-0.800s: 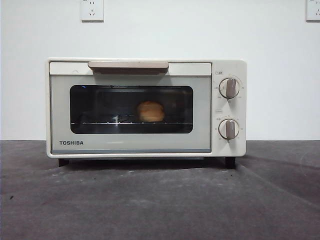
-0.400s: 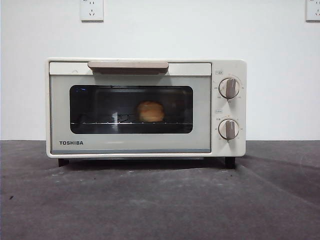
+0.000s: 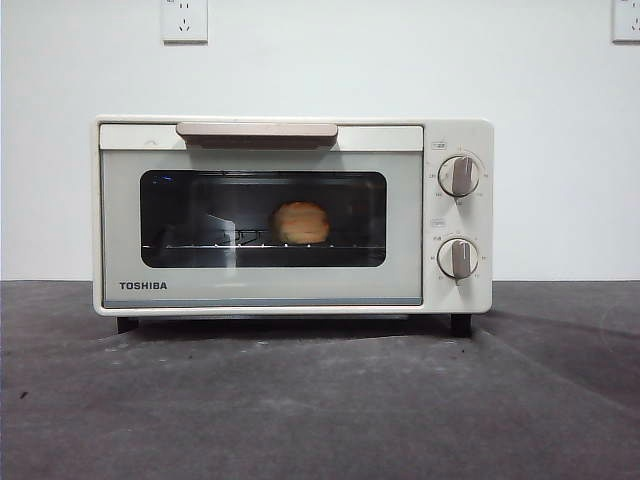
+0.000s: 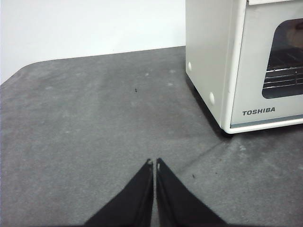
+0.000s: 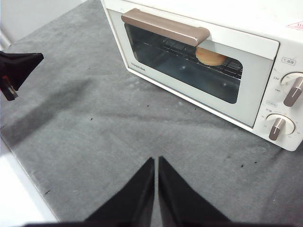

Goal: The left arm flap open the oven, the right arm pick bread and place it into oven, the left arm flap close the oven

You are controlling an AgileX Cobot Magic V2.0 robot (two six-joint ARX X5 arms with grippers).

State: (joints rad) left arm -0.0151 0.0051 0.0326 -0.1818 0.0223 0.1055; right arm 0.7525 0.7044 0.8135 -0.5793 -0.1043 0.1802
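The cream-white TOSHIBA oven (image 3: 290,215) stands on the dark table with its door shut and its beige handle (image 3: 257,131) at the top. Through the dark glass the golden bread (image 3: 301,223) rests on the wire rack; the right wrist view also shows the bread (image 5: 210,56) behind the handle (image 5: 165,27). My left gripper (image 4: 155,163) hovers shut over bare tabletop beside the oven's left side (image 4: 208,61). My right gripper (image 5: 156,161) hangs shut above the table in front of the oven (image 5: 199,61). Neither gripper holds anything.
Two round knobs (image 3: 458,176) sit on the oven's right panel. Grey felt covers the table (image 3: 320,400). A white wall with two sockets (image 3: 184,20) lies behind. The left arm's dark tip (image 5: 16,68) shows at the edge of the right wrist view.
A faint reflection in the oven glass has shifted slightly; the oven, door and bread stay as they were.
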